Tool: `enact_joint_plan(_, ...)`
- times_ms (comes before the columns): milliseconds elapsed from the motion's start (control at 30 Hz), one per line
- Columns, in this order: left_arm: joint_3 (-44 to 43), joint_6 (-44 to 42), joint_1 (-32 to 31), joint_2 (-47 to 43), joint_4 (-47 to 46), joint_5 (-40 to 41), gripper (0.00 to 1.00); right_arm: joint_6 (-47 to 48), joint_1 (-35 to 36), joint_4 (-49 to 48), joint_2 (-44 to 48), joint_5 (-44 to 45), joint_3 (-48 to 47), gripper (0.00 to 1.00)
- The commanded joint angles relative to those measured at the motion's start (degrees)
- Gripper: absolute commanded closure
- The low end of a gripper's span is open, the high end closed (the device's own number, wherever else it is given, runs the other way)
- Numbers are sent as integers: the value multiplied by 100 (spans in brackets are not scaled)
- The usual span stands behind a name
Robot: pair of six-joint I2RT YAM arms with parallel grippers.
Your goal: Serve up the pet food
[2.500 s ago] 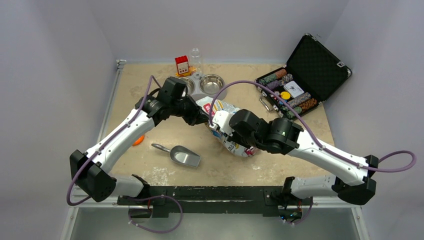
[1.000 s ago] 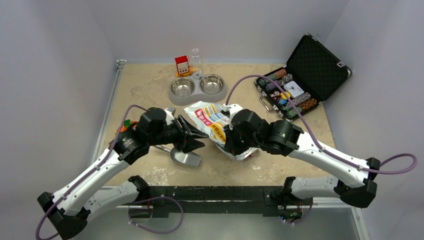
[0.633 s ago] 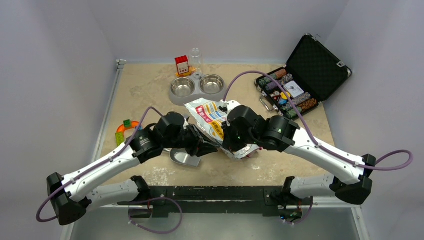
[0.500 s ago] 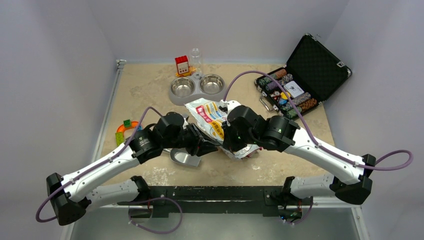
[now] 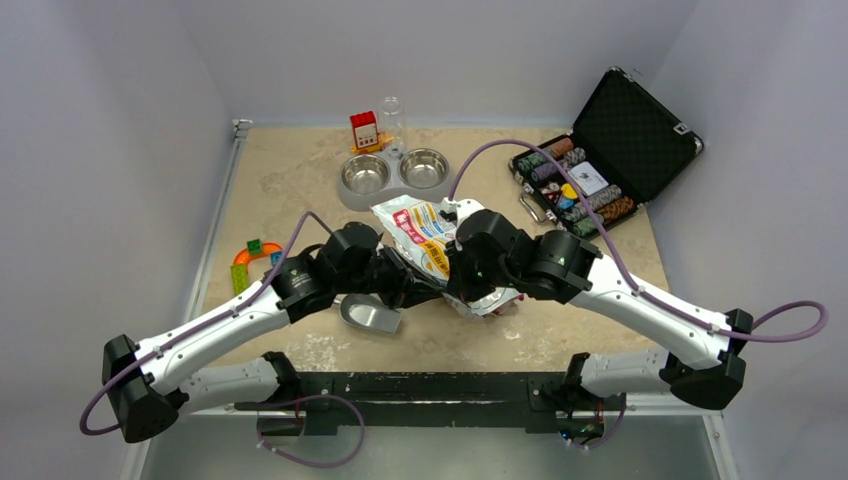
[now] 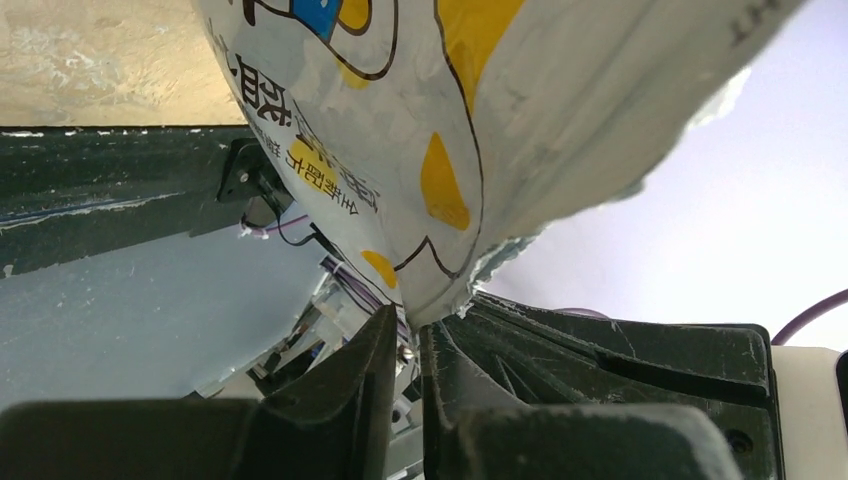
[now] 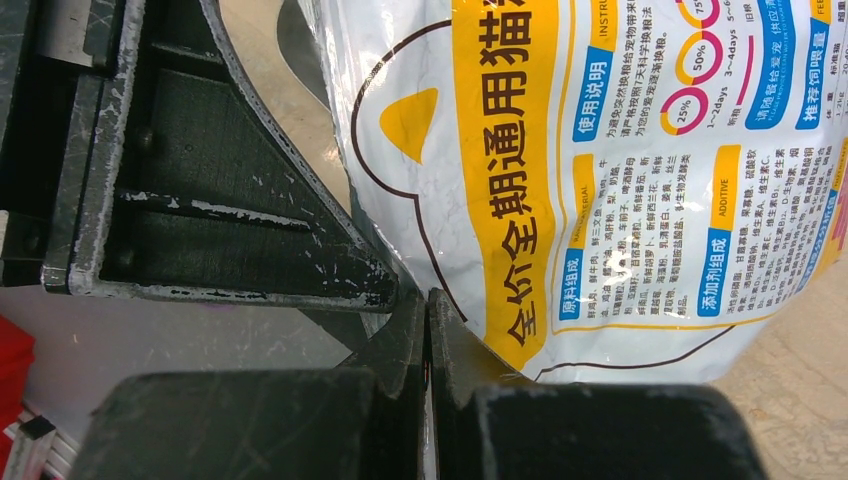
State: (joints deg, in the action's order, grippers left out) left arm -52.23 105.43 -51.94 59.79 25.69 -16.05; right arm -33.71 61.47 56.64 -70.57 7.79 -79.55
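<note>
Left pincer (image 6: 405,325), printed bag (image 5: 425,232), right pincer (image 7: 427,312): one bag gripped by both.
The left pincer is clenched on the bag's torn lower edge, and the metal scoop (image 5: 372,315) lies on the desk (image 5: 290,180) just beneath it, on its near side. The bag spreads out beyond the two pincers with its print facing up. The right pincer is pinched tight on the bag's edge close beside the left one. The pet food itself is hidden; whether it sits inside the bag cannot be told.
</note>
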Motion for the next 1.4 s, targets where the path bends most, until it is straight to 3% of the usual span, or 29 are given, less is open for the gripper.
enact_joint_plan(0,-36,-13,-43,50,46,35,77,-54,-56,-265,76,211,-238,100)
enact_joint_plan(133,9,-22,-39,317,-199,73,75,28,-55,-351,113,138,-181,100)
enact_joint_plan(200,-44,-142,-35,463,-324,92,80,111,-53,-330,94,236,-163,100)
enact_joint_plan(300,-497,-473,-35,611,290,137,100,418,-48,-224,16,467,-146,100)
enact_joint_plan(500,-1432,-756,-35,745,1365,78,100,1162,-7,-90,-52,470,-37,99)
enact_joint_plan(667,-1466,-509,-35,672,1366,89,100,1568,229,180,-268,782,-93,78)
enact_joint_plan(867,-1544,-449,-35,748,1277,64,100,1640,403,250,-831,838,-466,68)
enact_joint_plan(900,-1559,-445,-35,759,1314,75,100,1589,401,286,-869,936,-526,69)
enact_joint_plan(933,-1569,-449,-35,768,1395,90,100,1483,400,379,-888,1240,-565,77)
enact_joint_plan(967,-1579,-443,-35,759,1488,112,100,1371,393,503,-858,1608,-636,93)
enact_joint_plan(1000,-1577,-438,-35,756,1617,159,100,1286,392,610,-768,1954,-667,100)
enact_joint_plan(1167,-1243,-179,-35,689,1857,242,100,988,328,178,342,2666,-422,100)
enact_joint_plan(1367,-1107,-64,-35,767,1636,213,100,769,-309,-688,973,1535,-89,100)
